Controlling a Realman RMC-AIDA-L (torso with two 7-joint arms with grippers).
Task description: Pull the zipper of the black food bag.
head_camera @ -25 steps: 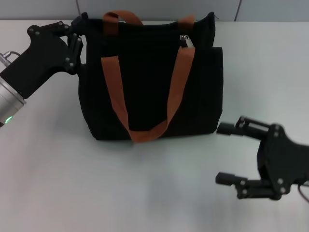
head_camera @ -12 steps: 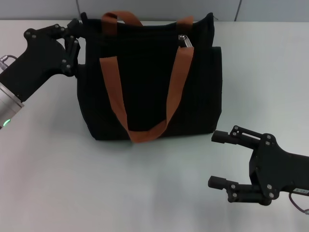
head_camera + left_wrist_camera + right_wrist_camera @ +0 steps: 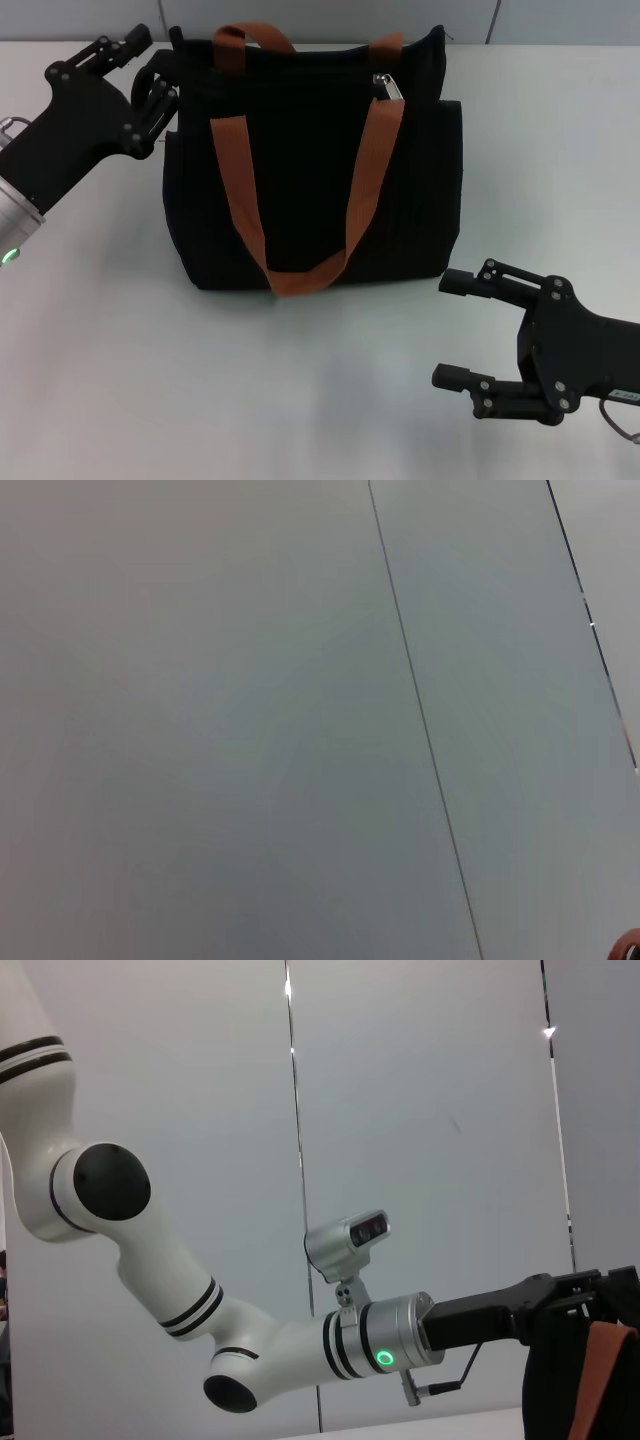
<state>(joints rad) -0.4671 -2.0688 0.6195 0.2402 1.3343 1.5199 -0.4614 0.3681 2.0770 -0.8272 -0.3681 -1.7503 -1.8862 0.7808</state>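
Zipper pull, small silver metal tab (image 3: 385,86), sits at the far right end of the black zip track along the top of the boxy black fabric food bag with rust-orange webbing handles (image 3: 310,160), which stands upright on the pale bench (image 3: 150,380), far-centre in the head view. Left gripper (image 3: 150,62) is at the bag's far left top corner, fingers spread apart around that corner area; cannot tell if a finger actually touches the fabric, nothing clearly pinched. Right gripper (image 3: 455,330) hovers low over the bench near-right, well apart from the bag and from the tab, fingers wide open, holding nothing. Left wrist view shows only wall, no use; the right wrist view catches the left arm reaching the bag edge (image 3: 575,1380). Judgement: step in hand looks like letting go of the bag corner with the left, zipper not yet pulled. To do it well: get the left fingers open and clear of the corner fabric so the bag can't slide or fold; if the zipper comes next, bring the right up and over to the tab, clear of the right orange strap that crosses just beside it; nip the tab itself, not the strap, then draw straight along the track toward the left corner, keeping the pull level.
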